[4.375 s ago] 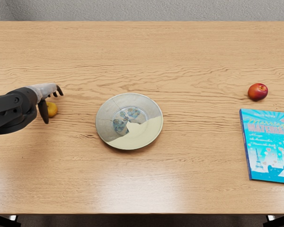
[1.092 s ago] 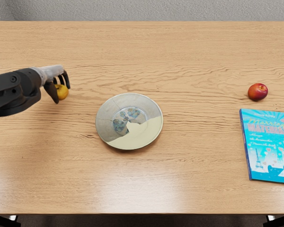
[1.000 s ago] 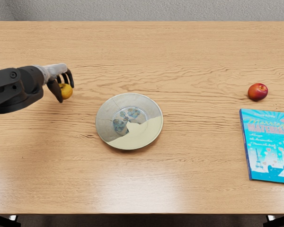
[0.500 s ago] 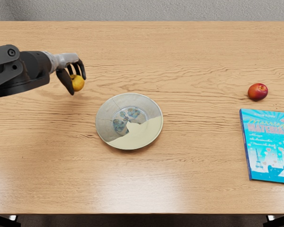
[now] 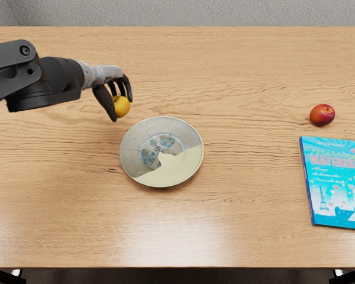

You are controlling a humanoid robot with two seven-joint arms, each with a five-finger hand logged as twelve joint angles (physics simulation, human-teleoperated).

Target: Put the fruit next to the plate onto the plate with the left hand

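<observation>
The left hand (image 5: 115, 93) is clenched around the fruit (image 5: 122, 107), a small yellow-orange ball pinched between the dark fingers (image 5: 128, 90) curling over its top and the thumb (image 5: 106, 105) running down its 9 o'clock side; the fruit's lower half shows below the fingertips. The arm (image 5: 35, 76), grey and black, reaches in from the picture's left edge across the far-left part of the table (image 5: 236, 65). Hand and fruit sit at about 11 o'clock from the plate (image 5: 126, 155), just outside its rim and not over it; how high the fruit is above the wood cannot be told. The plate lies flat near the table's middle, round and shallow, with a grey glaze, a blue-grey blotch at its centre and a cream patch filling its 5 o'clock part. Well apart from it, out at 3 o'clock near the table's right side, a red fruit (image 5: 322, 115) with a yellowish blush rests on the wood. Near that, at its 6 o'clock, a turquoise book (image 5: 334, 177) lies flat, its right side cut by the picture's edge. The cover carries a line of small script above one large pink word that seems to begin "MATER"; the rest of the lettering is too blurred to read, and pale drawings fill the lower cover
</observation>
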